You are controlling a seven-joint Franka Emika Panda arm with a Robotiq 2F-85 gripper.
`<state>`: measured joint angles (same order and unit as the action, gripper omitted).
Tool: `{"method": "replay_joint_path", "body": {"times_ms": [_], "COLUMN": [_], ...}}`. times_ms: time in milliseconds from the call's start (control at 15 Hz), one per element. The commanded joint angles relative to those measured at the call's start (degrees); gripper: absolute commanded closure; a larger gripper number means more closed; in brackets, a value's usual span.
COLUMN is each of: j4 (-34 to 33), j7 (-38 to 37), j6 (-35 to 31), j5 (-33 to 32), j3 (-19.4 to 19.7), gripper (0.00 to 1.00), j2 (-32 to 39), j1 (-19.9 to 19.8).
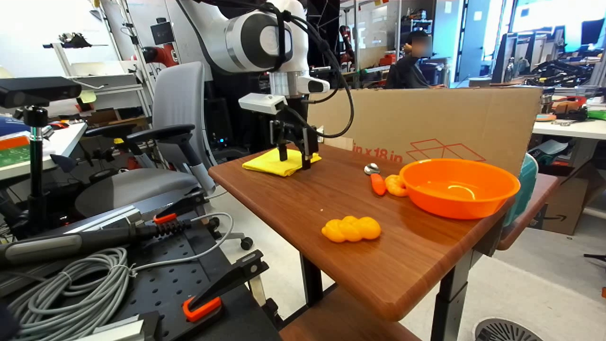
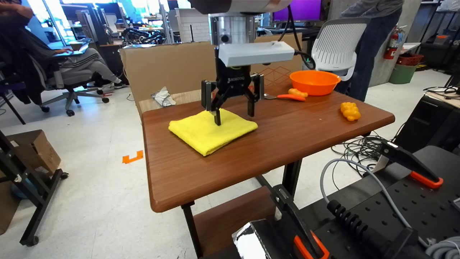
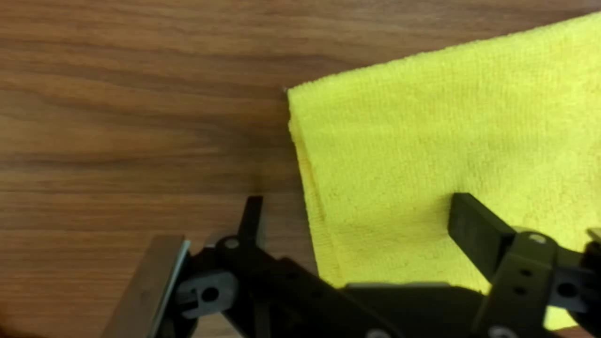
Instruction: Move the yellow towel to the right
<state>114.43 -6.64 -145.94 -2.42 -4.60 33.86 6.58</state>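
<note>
Two fingers (image 3: 479, 234) of our claw (image 3: 358, 198) are pointing down and standing wide apart, so the claw is holding nothing. One finger is sitting over the yellow towel (image 3: 436, 150), with its tip looking very close to the cloth; we cannot tell if it is pressing. The other finger is pointing down past the cloth's edge, over the tabletop (image 3: 141, 117), so that edge is lying between the two.

We are guessing that we are at the grabbing step, with the carrying not yet done. Next, we are needing both tips low enough to pinch the edge, and then a good squeeze. The towel is looking soft and thin, so squeezing too high could be catching only the top fold, or nothing.

Around the claw, the towel is lying folded and flat near one end of the tabletop. Farther out, toward the right in both exterior views, a spoon (image 1: 377, 183) is resting just beside a lumpy toy (image 1: 396, 185), and a big orange bowl (image 1: 454, 204) is sitting next to that toy. A second lumpy toy (image 1: 351, 229) is lying apart from them. If that is the right we are after, we are wanting to stop before the spoon.
</note>
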Motion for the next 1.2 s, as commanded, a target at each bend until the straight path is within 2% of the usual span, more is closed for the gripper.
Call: {"method": "replay_joint_path", "body": {"times_ms": [0,467,800,1133], "j4": [-1.96,0.27,-1.67,-3.91], "j7": [1.42,0.91,-0.51,0.28], "j6": [2.49,1.61,2.4,3.94], "j5": [1.2,0.18,-1.21,-0.42], "j3": [-0.07,-0.95,-0.25,-0.38], "gripper": [0.0,0.0,0.0,0.0], "j2": [0.91,-0.91,0.8,2.19], "j1": [-0.1,2.52,5.6,5.35]}}
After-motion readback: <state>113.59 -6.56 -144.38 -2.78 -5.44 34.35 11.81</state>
